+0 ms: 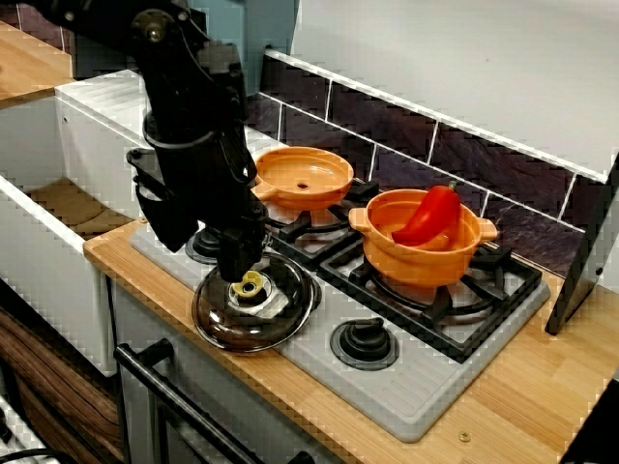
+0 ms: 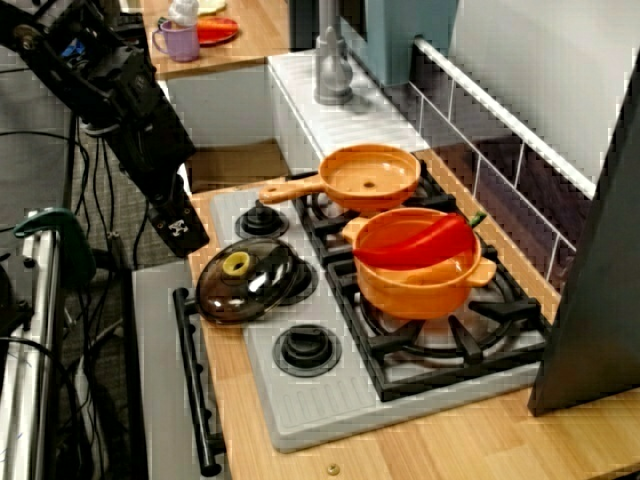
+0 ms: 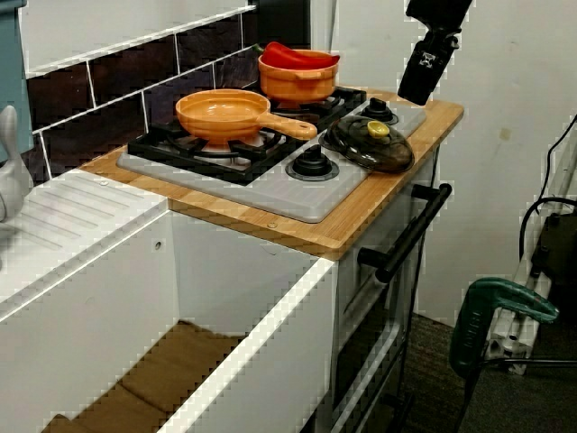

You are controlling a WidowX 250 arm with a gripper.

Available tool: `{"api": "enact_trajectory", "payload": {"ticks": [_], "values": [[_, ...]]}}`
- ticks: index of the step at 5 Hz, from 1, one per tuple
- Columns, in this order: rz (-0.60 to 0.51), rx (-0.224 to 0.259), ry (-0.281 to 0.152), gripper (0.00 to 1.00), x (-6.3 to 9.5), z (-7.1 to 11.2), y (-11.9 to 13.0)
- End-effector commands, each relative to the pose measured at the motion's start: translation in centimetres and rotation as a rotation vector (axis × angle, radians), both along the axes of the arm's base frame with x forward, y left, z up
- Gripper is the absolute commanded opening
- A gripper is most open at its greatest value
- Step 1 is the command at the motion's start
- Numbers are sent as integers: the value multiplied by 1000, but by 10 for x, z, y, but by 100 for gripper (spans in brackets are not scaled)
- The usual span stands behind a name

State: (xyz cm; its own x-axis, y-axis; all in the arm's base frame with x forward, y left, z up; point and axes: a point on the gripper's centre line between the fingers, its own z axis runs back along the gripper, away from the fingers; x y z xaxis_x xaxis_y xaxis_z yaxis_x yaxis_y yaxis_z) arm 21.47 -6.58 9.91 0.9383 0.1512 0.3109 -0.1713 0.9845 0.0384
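My black gripper (image 1: 238, 273) hangs just above a dark glass lid (image 1: 253, 317) that lies on the front left corner of the grey stove (image 1: 426, 387). The lid's yellow knob (image 1: 250, 285) shows right below the fingertips. In the view from the stove's right end, the gripper (image 2: 188, 240) sits to the left of the lid (image 2: 245, 280) and apart from it. Seen from the sink side, the gripper (image 3: 416, 90) is raised over the lid (image 3: 370, 144), holding nothing. The jaws are open.
An orange pot (image 1: 426, 261) with a red pepper (image 1: 430, 215) in it stands on the right burner. An orange pan (image 1: 302, 176) sits on the back left burner. Control knobs (image 1: 365, 340) line the stove's front. A white sink (image 3: 72, 216) lies left, and a dark board (image 1: 585, 261) leans at right.
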Motion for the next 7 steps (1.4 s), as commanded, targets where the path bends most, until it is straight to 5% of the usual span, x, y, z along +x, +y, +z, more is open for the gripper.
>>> {"api": "enact_trajectory", "payload": {"ticks": [1,3,4,7], "values": [[0,0,0,100,0,0,0],[11,29,-32,100,8,-27,7],[4,2,-90,100,7,-29,7],[-5,-77,-96,100,12,-21,-2]]}}
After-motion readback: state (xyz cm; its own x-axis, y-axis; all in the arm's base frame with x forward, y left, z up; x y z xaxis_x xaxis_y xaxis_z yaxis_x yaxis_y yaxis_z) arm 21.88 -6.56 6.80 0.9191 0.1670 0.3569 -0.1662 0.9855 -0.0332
